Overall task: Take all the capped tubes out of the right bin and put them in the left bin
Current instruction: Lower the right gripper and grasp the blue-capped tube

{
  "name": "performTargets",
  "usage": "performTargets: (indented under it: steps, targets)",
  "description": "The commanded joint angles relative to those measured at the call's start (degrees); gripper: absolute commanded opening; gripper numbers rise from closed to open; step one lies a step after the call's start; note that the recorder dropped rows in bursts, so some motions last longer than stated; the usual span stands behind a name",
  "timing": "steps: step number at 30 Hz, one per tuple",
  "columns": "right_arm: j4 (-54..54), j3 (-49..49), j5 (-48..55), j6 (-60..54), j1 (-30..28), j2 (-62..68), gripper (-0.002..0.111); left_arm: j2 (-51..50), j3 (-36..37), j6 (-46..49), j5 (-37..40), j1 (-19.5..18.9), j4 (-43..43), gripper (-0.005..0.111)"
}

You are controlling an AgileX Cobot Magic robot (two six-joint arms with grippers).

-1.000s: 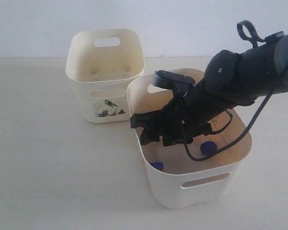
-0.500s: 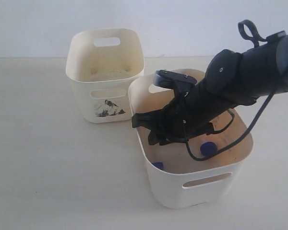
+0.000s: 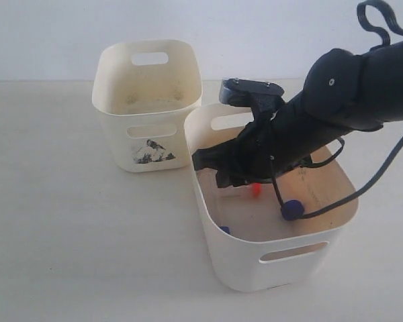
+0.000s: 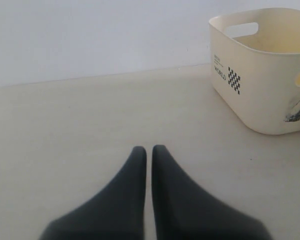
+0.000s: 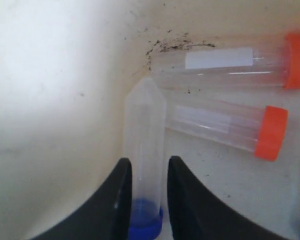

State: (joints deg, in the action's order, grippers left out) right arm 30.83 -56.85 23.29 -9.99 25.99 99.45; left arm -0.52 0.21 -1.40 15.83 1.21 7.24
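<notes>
In the right wrist view my right gripper (image 5: 149, 161) is part shut and empty over a clear blue-capped tube (image 5: 145, 120), its tapered tip pointing away from the fingers. Two orange-capped tubes (image 5: 225, 62) (image 5: 225, 125) lie on the floor of the right bin (image 5: 50, 75) beyond it. The exterior view shows the right gripper (image 3: 209, 170) inside the right bin (image 3: 275, 258), with an orange cap (image 3: 256, 190) and blue caps (image 3: 291, 210) (image 3: 225, 229) below it. The left bin (image 3: 148, 144) with the black drawing stands behind. My left gripper (image 4: 146, 148) is shut and empty over the table.
The left bin (image 4: 262, 80) also shows in the left wrist view, off to one side of the left gripper. A black cable (image 3: 363, 191) loops from the right arm over the right bin's rim. Pale table surface (image 3: 67, 228) surrounds both bins.
The right arm has risen and drawn back to the right inside the right bin. An orange cap now shows beneath it. The right bin has shifted slightly right.
</notes>
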Motion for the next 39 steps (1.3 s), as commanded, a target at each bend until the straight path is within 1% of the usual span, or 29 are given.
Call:
performTargets:
  steps: [1, 7, 9, 12, 15, 17, 28, 34, 39]
  targets:
    - [-3.1, 0.3, -0.5, 0.3, -0.3, -1.7, 0.024, 0.1, -0.2, -0.7, -0.9, -0.1, -0.4, 0.004]
    - [-9.0, 0.3, -0.4, 3.4, -0.3, -2.2, 0.024, 0.1, -0.2, -0.7, -0.9, -0.1, -0.4, 0.004]
    - [-9.3, 0.3, 0.2, 4.5, -0.3, -2.2, 0.028, 0.1, -0.2, -0.7, -0.9, -0.1, -0.4, 0.004]
    - [-9.2, 0.3, 0.4, 6.1, -0.3, -2.2, 0.047, 0.1, -0.2, -0.7, -0.9, -0.1, -0.4, 0.004]
    - [-9.1, 0.3, -0.2, 9.5, -0.3, -2.2, 0.069, 0.1, -0.2, -0.7, -0.9, -0.1, -0.4, 0.004]
    - [-9.1, 0.3, -0.8, 9.5, -0.3, -2.1, 0.076, 0.1, -0.2, -0.7, -0.9, -0.1, -0.4, 0.004]
    - [-9.1, 0.3, -1.6, 10.0, -0.3, 2.9, 0.077, 0.1, -0.2, -0.7, -0.9, -0.1, -0.4, 0.004]
    - [-8.8, 0.3, -1.6, 10.0, -0.3, 3.1, 0.077, 0.1, -0.2, -0.7, -0.9, -0.1, -0.4, 0.004]
    - [-7.1, 0.3, -2.4, 12.8, -0.3, 3.1, 0.077, 0.1, -0.2, -0.7, -0.9, -0.1, -0.4, 0.004]
